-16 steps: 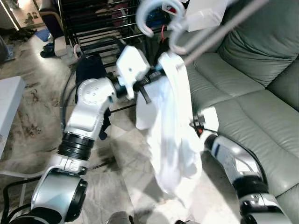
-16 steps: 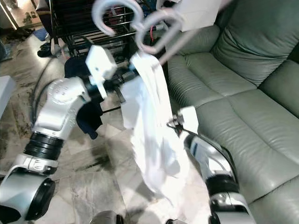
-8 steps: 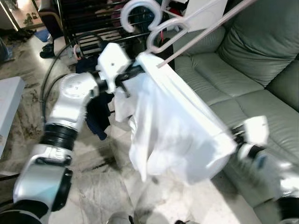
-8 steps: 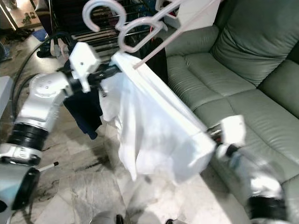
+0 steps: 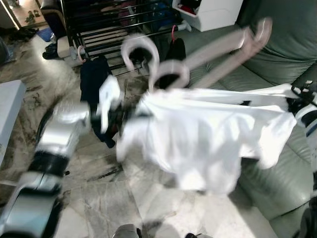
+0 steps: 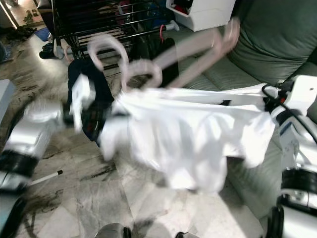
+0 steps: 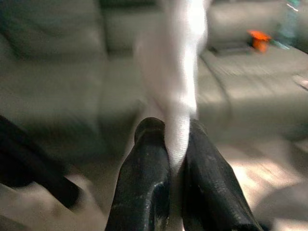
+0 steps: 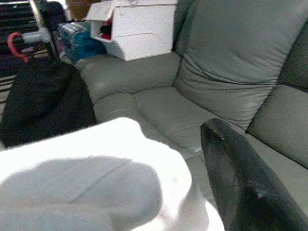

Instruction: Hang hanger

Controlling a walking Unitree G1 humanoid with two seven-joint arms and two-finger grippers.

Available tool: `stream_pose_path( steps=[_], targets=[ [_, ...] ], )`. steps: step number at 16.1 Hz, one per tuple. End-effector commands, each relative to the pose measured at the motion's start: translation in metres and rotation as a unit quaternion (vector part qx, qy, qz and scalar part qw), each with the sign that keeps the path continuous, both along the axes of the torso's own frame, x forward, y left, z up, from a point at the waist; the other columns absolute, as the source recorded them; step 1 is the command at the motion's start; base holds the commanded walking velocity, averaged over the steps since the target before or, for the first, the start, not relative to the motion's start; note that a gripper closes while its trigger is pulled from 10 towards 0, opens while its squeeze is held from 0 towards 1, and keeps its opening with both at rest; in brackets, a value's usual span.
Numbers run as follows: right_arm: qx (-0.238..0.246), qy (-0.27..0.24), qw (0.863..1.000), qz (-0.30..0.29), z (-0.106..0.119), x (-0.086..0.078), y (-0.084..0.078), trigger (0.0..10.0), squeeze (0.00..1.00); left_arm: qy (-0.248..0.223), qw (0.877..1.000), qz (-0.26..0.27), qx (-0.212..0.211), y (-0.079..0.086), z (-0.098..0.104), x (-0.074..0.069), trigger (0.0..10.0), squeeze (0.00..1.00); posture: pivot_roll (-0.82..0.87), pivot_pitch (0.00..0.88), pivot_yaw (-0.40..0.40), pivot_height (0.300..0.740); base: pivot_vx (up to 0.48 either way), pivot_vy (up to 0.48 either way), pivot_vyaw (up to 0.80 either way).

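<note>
Shirt point(image 5: 208, 144): soft, light, stretched between both arms.
Left gripper point(image 7: 175, 159): clamped on cloth.
Right gripper point(image 8: 240, 183): holding cloth.
Hangers point(image 5: 198, 59): stiff, seemingly light; grip near hook.

Sofa point(image 5: 277, 29): big, grey-green, soft cushions.
White box point(image 8: 137, 31): on the sofa's arm, lid open.
Black rack point(image 5: 119, 25): past the sofa's end, many thin bars.
Dark clothes point(image 5: 94, 82): hanging low by the rack, near the sofa.
Floor point(image 5: 94, 198): pale marble tiles with dark streaks, beside the sofa.
</note>
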State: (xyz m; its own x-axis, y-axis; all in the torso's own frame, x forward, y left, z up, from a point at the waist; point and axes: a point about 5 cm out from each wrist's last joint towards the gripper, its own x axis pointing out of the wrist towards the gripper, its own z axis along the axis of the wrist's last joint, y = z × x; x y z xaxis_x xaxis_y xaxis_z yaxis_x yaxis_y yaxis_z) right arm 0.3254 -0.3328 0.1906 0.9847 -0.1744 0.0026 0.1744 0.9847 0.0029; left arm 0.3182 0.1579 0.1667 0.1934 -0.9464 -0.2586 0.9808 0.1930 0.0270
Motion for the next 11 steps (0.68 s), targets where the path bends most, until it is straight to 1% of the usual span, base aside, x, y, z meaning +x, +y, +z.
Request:
stream_pose_path(
  steps=[1, 2, 3, 4, 5, 6, 7, 8, 9, 10, 11],
  targets=[
    [-0.006, -0.022, 0.999, -0.043, 0.013, -0.005, -0.016, 0.0, 0.00, 0.014, 1.000, -0.020, 0.015, 0.011, 0.001, -0.006, 0.0, 0.00, -0.02, 0.000, 0.020, 0.740, 0.000, 0.000, 0.00],
    [-0.005, -0.026, 0.999, -0.043, 0.014, -0.002, -0.014, 0.0, 0.00, 0.047, 0.995, -0.062, 0.061, 0.016, -0.016, -0.018, 0.0, 0.00, -0.02, 0.000, 0.019, 0.740, 0.000, 0.000, 0.00],
    [-0.004, -0.028, 0.999, -0.041, 0.013, 0.000, -0.012, 0.0, 0.00, 0.056, 0.987, -0.084, 0.125, 0.022, -0.037, -0.023, 0.0, 0.00, -0.02, 0.000, 0.018, 0.740, 0.000, 0.000, 0.00],
    [-0.004, -0.027, 0.999, -0.040, 0.012, 0.000, -0.011, 0.0, 0.00, 0.061, 0.986, -0.087, 0.127, 0.022, -0.040, -0.024, 0.0, 0.00, -0.02, 0.000, 0.018, 0.740, 0.000, 0.000, 0.00],
    [-0.003, -0.028, 0.999, -0.040, 0.011, 0.001, -0.010, 0.0, 0.00, 0.063, 0.986, -0.064, 0.139, 0.024, -0.045, -0.020, 0.0, 0.00, -0.03, 0.000, 0.020, 0.740, 0.000, 0.000, 0.00],
    [-0.002, -0.029, 0.999, -0.037, 0.010, 0.002, -0.008, 0.0, 0.00, 0.052, 0.983, -0.054, 0.168, 0.026, -0.050, -0.017, 0.0, 0.00, -0.03, 0.000, 0.019, 0.740, 0.000, 0.000, 0.00],
    [-0.001, -0.031, 0.999, -0.031, 0.009, 0.002, -0.006, 0.0, 0.00, 0.036, 0.981, -0.032, 0.190, 0.025, -0.055, -0.013, 0.0, 0.00, -0.03, 0.000, 0.019, 0.740, 0.000, 0.000, 0.00],
    [-0.001, -0.031, 0.999, -0.030, 0.009, 0.003, -0.005, 0.0, 0.00, 0.025, 0.979, -0.002, 0.201, 0.024, -0.058, -0.007, 0.0, 0.00, -0.03, 0.000, 0.019, 0.740, 0.000, 0.000, 0.00],
    [0.002, -0.034, 0.999, -0.025, 0.009, 0.004, -0.002, 0.0, 0.00, -0.021, 0.976, 0.061, 0.210, 0.020, -0.059, 0.007, 0.0, 0.00, -0.04, 0.000, 0.020, 0.740, 0.000, 0.000, 0.00],
    [0.000, -0.034, 0.999, -0.021, 0.009, 0.005, 0.001, 0.0, 0.00, -0.023, 0.976, 0.107, 0.187, 0.018, -0.058, 0.014, 0.0, 0.00, -0.04, 0.000, 0.020, 0.740, 0.000, 0.000, 0.00],
    [-0.002, -0.034, 0.999, -0.018, 0.008, 0.006, 0.003, 0.0, 0.00, -0.023, 0.975, 0.132, 0.177, 0.017, -0.058, 0.018, 0.0, 0.00, -0.04, 0.000, 0.019, 0.740, 0.000, 0.000, 0.00]
  ],
)
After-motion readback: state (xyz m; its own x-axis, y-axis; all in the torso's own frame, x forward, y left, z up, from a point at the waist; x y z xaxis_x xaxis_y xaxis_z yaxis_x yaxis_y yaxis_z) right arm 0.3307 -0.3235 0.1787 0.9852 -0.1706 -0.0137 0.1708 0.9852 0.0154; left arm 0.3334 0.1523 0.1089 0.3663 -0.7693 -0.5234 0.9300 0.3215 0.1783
